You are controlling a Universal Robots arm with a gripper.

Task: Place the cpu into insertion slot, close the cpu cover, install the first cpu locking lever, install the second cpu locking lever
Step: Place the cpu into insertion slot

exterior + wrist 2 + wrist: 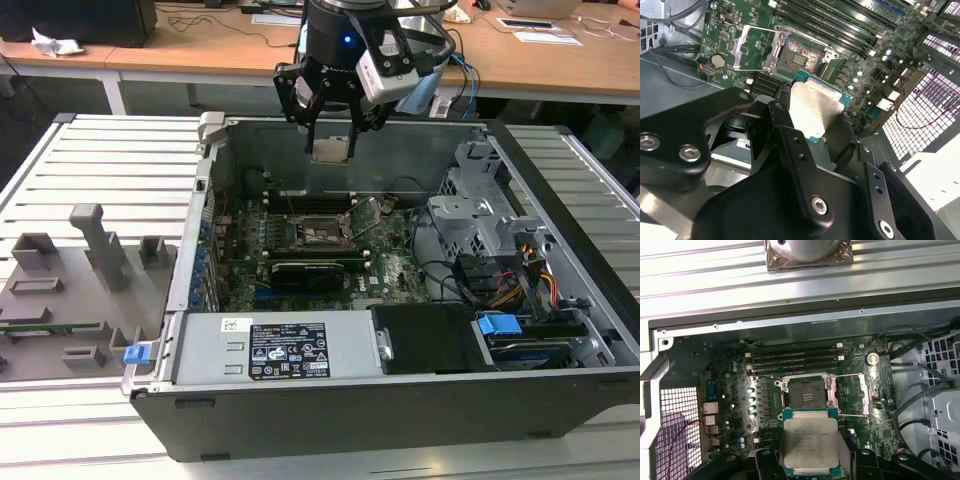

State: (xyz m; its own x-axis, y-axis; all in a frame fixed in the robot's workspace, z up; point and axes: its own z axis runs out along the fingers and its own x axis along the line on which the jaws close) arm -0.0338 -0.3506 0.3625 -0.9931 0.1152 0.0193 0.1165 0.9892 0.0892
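Note:
My gripper (331, 140) hangs above the open computer case, shut on the cpu (331, 149), a flat square chip with a silver-grey top. In both wrist views the cpu (810, 442) (812, 105) sits between the black fingers (782, 112), held over the green motherboard. The insertion slot (805, 395) (797, 57) (325, 232) lies below and slightly ahead of the chip, bare, with its contacts showing. The cpu cover (854, 395) (751, 47) is swung open and stands at a slant beside the slot. Thin metal lever rods (855, 416) stand free near the slot.
Long memory slots (795, 360) run beside the slot. A black expansion card (305, 272) lies across the board near the power supply (270, 345). A metal drive cage (480, 215) and cables fill the case's exterior-view right. A grey fixture tray (60, 290) sits outside, at the left.

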